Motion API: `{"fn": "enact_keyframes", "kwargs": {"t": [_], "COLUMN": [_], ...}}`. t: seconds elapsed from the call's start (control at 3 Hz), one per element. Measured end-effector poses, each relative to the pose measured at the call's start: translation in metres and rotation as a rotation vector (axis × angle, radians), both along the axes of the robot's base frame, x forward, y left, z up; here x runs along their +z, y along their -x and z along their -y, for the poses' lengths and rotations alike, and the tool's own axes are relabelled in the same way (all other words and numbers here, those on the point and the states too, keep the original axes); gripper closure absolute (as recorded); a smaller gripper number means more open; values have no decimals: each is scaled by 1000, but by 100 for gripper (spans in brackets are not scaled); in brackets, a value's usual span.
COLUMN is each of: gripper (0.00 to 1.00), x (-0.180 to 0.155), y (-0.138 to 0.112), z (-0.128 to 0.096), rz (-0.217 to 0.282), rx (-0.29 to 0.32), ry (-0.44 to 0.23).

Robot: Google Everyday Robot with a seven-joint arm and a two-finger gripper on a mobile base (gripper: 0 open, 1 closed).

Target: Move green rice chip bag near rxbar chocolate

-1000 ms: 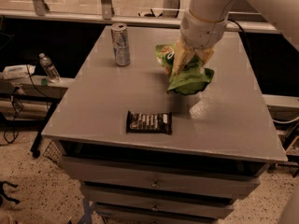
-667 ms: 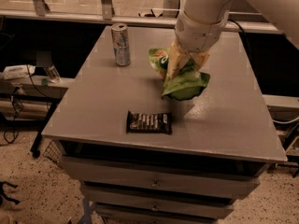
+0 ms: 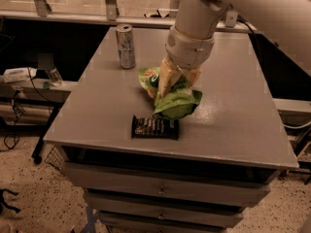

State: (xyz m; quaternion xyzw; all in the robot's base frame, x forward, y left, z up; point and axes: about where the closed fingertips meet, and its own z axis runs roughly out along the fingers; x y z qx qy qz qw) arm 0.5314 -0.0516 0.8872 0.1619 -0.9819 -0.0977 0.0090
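Observation:
The green rice chip bag (image 3: 174,102) is crumpled and held in my gripper (image 3: 176,84), whose tan fingers (image 3: 165,77) close around the bag's top. The bag hangs low over the grey table (image 3: 233,106), its lower edge just behind the rxbar chocolate (image 3: 155,127), a flat dark bar with white lettering lying near the table's front edge. I cannot tell whether the bag rests on the table. My white arm comes down from the upper right.
A tall silver drink can (image 3: 126,46) stands at the table's back left. Drawers (image 3: 160,191) sit under the tabletop. A shelf with a small bottle (image 3: 54,75) and cables is at the left.
My gripper has carried the green bag forward and to the left, from the table's middle toward the chocolate bar. The bar and the can have not moved.

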Motion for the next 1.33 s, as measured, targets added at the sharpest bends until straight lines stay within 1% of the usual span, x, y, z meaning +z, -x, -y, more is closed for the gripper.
{"fn": "enact_keyframes", "kwargs": {"t": [0.33,0.67,1.0,1.33], "gripper": [100,100,82,58], "x": [-17,-16,-16,-16], "y": [-2,-6,-8,-11], "z": [-21,-25,-27,-30], "rz": [-45,-39,-27,-16], "rx": [18,20,18,17], "ry": [-32,-43,-51,-57]}}
